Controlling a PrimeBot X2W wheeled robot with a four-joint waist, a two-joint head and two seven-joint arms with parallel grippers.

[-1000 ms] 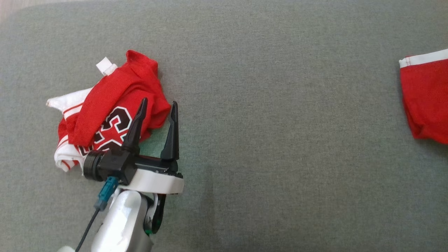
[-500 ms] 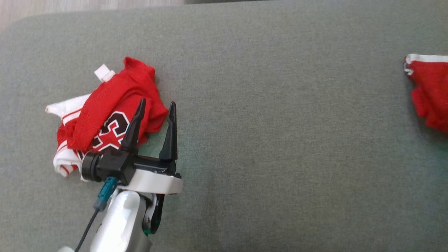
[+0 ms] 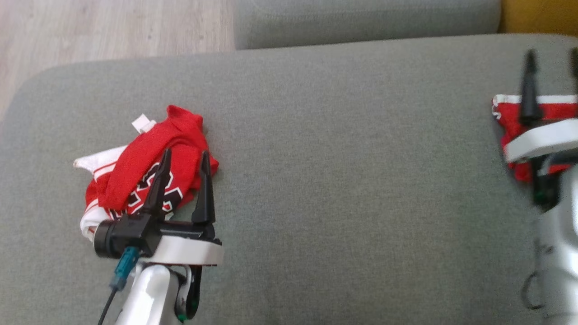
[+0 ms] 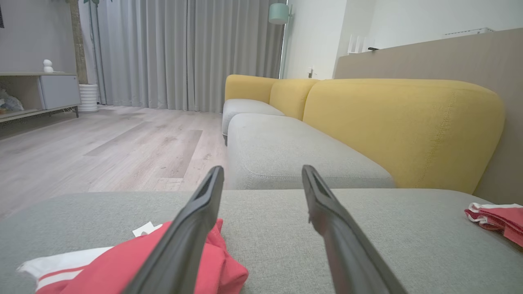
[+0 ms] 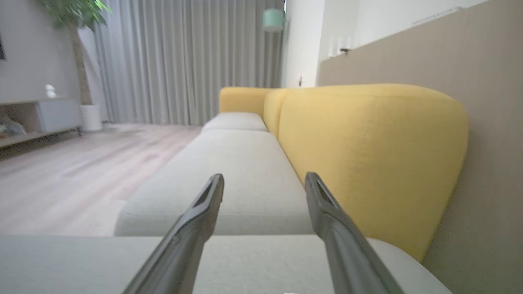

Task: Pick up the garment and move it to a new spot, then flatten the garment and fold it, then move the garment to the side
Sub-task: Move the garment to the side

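A crumpled red and white garment (image 3: 131, 171) with black numerals lies on the left of the grey seat cushion (image 3: 338, 180). My left gripper (image 3: 186, 153) hovers open over the garment's right edge; its left finger overlaps the cloth and its right finger stands beside it. The left wrist view has the same open gripper (image 4: 262, 169) above the red garment (image 4: 220, 269). A second red piece with white trim (image 3: 508, 117) lies at the cushion's right end. My right gripper (image 3: 552, 53) is open above it, empty, also open in its own wrist view (image 5: 264, 176).
Beyond the cushion's rounded far-left corner lies wooden floor (image 3: 113, 31). Another grey seat (image 3: 361, 18) adjoins at the back, and a yellow backrest (image 4: 400, 126) runs along the right. The second red piece (image 4: 496, 218) sits near that backrest.
The head camera has tilted up, bringing floor and the far seat into view. The right red piece is now partly hidden, and my right gripper has appeared open above it. The left gripper stays open.
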